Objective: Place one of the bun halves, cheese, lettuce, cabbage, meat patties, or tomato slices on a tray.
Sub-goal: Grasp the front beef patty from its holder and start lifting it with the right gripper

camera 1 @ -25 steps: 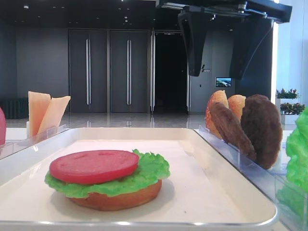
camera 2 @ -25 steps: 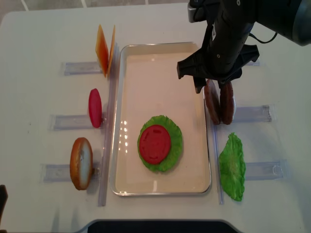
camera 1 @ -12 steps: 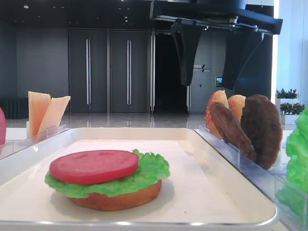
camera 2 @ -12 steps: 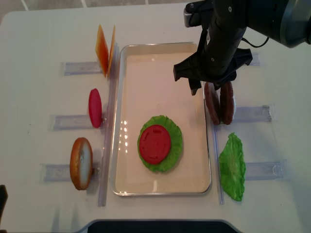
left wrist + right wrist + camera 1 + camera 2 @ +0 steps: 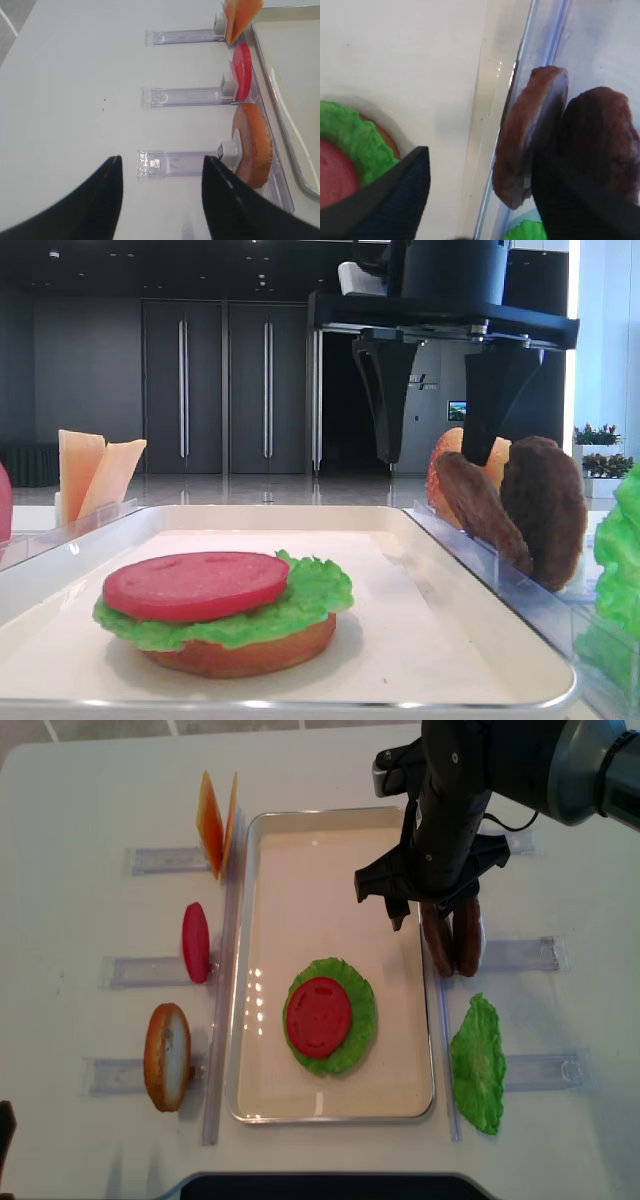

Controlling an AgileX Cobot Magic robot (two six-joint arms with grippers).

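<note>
white tabletop under everything | clear acrylic slotted holders in rows along both long sides | dark double doors with vertical steel handles in background | small lit screen on far wall | potted flowering plants at right edge
</note>
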